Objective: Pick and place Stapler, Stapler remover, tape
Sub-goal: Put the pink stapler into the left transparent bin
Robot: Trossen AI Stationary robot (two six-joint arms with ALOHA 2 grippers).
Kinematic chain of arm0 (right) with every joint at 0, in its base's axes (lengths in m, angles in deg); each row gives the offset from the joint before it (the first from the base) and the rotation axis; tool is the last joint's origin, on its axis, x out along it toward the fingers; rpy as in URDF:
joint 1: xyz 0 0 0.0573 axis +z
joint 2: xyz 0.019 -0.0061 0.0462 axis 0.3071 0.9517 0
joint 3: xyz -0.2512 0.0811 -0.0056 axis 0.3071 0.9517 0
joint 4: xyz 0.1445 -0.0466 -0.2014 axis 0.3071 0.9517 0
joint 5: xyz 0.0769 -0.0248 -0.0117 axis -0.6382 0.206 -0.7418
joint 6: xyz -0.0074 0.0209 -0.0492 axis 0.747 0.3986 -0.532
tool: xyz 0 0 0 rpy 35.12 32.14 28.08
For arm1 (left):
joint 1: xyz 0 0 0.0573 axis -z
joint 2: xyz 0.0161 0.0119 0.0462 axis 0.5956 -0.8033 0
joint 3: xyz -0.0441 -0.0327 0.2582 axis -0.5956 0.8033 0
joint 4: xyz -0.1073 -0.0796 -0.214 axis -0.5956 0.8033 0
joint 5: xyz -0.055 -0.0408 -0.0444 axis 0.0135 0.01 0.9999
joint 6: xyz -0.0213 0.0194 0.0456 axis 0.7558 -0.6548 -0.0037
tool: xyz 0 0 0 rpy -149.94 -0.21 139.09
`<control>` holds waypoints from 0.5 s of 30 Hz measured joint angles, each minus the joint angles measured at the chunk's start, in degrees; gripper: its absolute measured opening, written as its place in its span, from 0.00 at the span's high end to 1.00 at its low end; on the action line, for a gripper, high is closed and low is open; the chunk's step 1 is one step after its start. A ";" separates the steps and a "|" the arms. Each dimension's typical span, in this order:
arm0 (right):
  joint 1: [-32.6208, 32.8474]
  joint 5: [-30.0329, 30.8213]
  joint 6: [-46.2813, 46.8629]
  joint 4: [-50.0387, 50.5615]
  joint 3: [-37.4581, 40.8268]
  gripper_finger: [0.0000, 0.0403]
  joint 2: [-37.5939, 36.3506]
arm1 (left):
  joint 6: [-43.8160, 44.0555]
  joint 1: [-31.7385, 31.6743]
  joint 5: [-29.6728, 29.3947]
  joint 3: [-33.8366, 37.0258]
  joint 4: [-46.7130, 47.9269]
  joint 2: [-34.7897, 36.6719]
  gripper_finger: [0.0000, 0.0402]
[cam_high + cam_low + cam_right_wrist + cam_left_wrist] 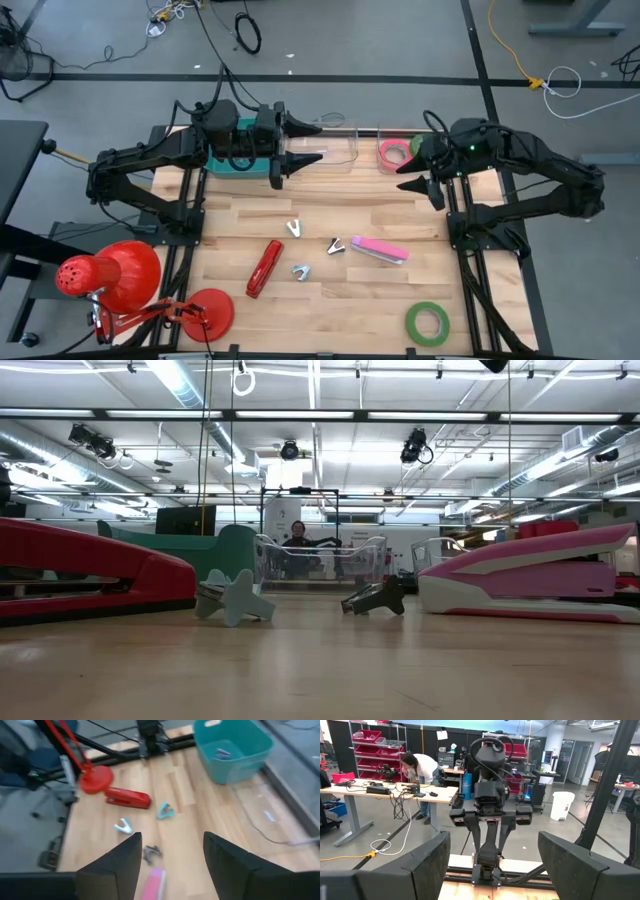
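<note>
Tape rolls sit in two separate places: one green roll [427, 322] lies flat near the front right corner of the table [350, 300], and a red-pink roll [392, 153] rests at the back edge with a second green roll [417, 147] touching it, partly hidden under the right gripper [432, 186]. You'll find the red stapler [264, 268] front-left of centre and the pink stapler [379, 250] right of centre, with three small staple removers [294, 229] scattered between them.

From the low view you get both staplers side-on and two removers standing between them, but no tape (the rolls lie outside that picture). The right wrist view adds the teal bin [232, 746] with something small inside it, and the red lamp base [96, 778] beside the red stapler.

Your right gripper hovers over the back right of the table, fingers parted and empty. Your left gripper [297, 145] hangs at the back by the clear container [335, 150], jaws spread wide, grasping nothing. A person [422, 770] bends over a desk beyond the table.
</note>
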 joint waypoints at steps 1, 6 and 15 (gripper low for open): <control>0.89 1.73 0.01 0.24 0.00 0.47 0.00 | 0.01 0.01 0.00 0.00 0.00 -0.01 0.24; 5.45 7.67 0.06 0.67 0.01 0.47 0.01 | 0.01 0.01 0.00 0.00 0.00 0.00 0.24; 12.72 11.68 3.04 0.70 0.00 0.47 0.17 | 0.01 0.00 0.00 0.00 0.05 0.01 0.24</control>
